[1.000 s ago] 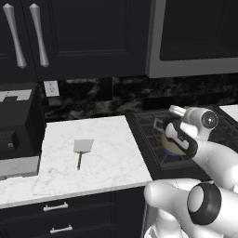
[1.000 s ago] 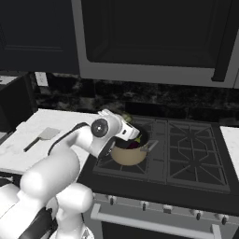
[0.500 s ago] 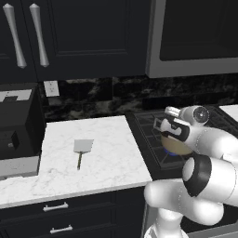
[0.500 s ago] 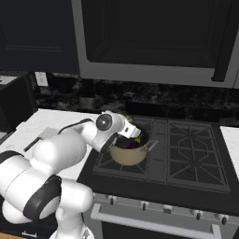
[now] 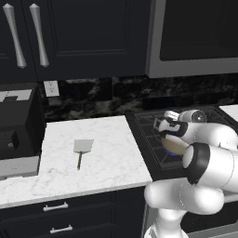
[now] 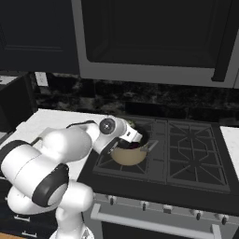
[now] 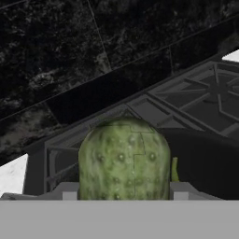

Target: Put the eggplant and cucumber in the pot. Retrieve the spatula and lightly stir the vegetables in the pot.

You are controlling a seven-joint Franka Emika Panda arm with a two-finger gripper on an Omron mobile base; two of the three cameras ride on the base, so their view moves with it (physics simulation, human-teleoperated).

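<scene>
Cucumber (image 7: 123, 161) between my gripper (image 7: 123, 189) fingers, seen end-on in the hand view: bumpy green skin, rounded end pointing away from the camera, a grey finger (image 7: 65, 190) pressed against each flank. I read the fingers as clamped on the cucumber.

From the right base view, the gripper (image 6: 133, 136) sits just above the pot (image 6: 129, 154), at its near-left rim. The pot stands on the front left burner of the stove (image 6: 196, 161). I cannot tell from this angle what lies inside it; the hand covers most of the opening.

From the left base view, the gripper (image 5: 163, 126) is over the stove (image 5: 144, 128) with the tan side of the pot (image 5: 173, 147) showing just below it.

Spatula (image 5: 82, 151) flat on the white marble counter (image 5: 111, 162), well apart from the pot, blade toward the backsplash, handle toward the counter's front edge. A dark appliance (image 5: 17, 122) stands at the counter's left end.
</scene>
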